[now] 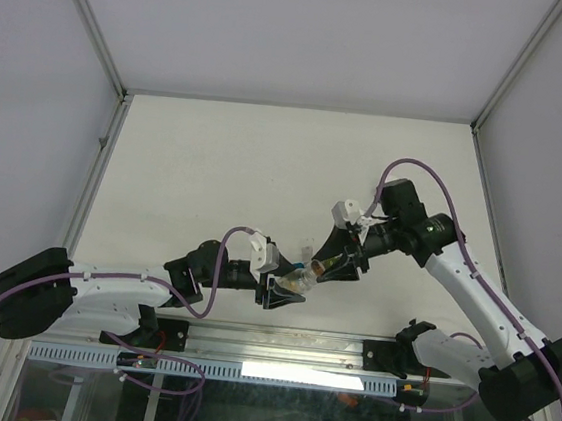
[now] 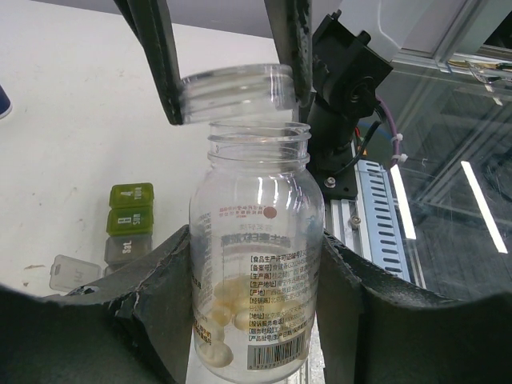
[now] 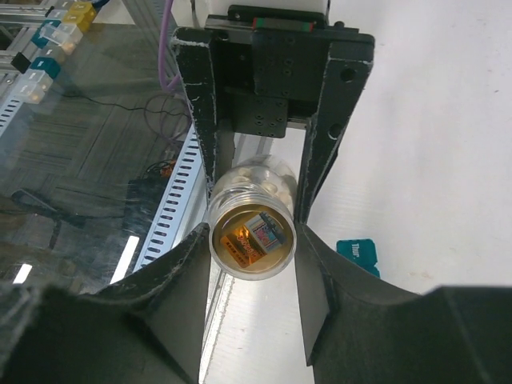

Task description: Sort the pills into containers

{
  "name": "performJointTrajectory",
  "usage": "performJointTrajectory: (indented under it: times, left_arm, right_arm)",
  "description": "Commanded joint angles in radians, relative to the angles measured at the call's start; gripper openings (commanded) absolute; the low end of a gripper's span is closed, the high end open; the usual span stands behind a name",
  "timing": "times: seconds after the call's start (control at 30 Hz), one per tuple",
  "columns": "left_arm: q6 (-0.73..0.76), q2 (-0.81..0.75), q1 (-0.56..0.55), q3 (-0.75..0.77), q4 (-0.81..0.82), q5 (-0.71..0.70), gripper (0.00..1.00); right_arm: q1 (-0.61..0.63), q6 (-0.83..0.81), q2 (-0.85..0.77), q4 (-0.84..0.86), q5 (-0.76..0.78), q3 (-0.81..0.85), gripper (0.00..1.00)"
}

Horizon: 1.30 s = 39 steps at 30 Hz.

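only the opening was done. my left gripper (image 2: 256, 268) was clamped on the bottle (image 2: 258, 216). my right gripper (image 3: 252, 240) was clamped on the cap (image 2: 236, 90), just above the neck. the pills (image 2: 228, 308) lay in the bottle (none visibly sorted). the containers (image 2: 130, 220) sat on the table (image 2: 72, 120) by its near edge, so i judged all the sorting was left.

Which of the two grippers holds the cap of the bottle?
The right gripper: its fingers clamp the clear cap just above the bottle, whose body the left gripper grips.
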Motion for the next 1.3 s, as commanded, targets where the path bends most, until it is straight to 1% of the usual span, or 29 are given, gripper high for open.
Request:
performJointTrajectory:
  times: [0.0,0.33,0.53,0.73,0.83,0.97,1.03,1.17,1.27]
  left_arm:
    - [-0.026,-0.001,0.007,0.038,0.077,0.019,0.0]
    - [-0.056,-0.006,0.007,0.026,0.105,0.002,0.0]
    - [-0.115,0.019,0.008,0.021,0.182,0.021,0.0]
    - [-0.138,0.022,0.01,0.054,0.157,0.043,0.0]
    - [-0.164,0.006,0.035,0.062,0.157,0.08,0.0]
    - [-0.266,0.018,0.101,0.06,0.225,0.181,0.0]
    - [-0.296,0.031,0.118,0.062,0.248,0.213,0.0]
    - [-0.267,0.052,0.12,0.081,0.227,0.197,0.0]
    - [-0.23,0.058,0.117,0.096,0.211,0.16,0.0]
  right_arm:
    - [0.032,0.02,-0.009,0.042,-0.005,-0.008,0.23]
    - [0.064,-0.01,-0.014,0.046,0.014,-0.023,0.24]
    - [0.073,0.003,-0.034,0.121,0.046,-0.06,0.24]
    - [0.097,-0.007,-0.018,0.105,0.098,-0.061,0.24]
    - [0.106,-0.044,-0.009,0.067,0.109,-0.054,0.24]
    - [0.112,-0.103,-0.037,0.048,0.105,-0.052,0.25]
    - [0.116,-0.095,-0.046,0.06,0.119,-0.052,0.25]
    - [0.126,-0.046,-0.025,0.082,0.126,-0.054,0.24]
    - [0.136,0.003,-0.007,0.114,0.136,-0.066,0.24]
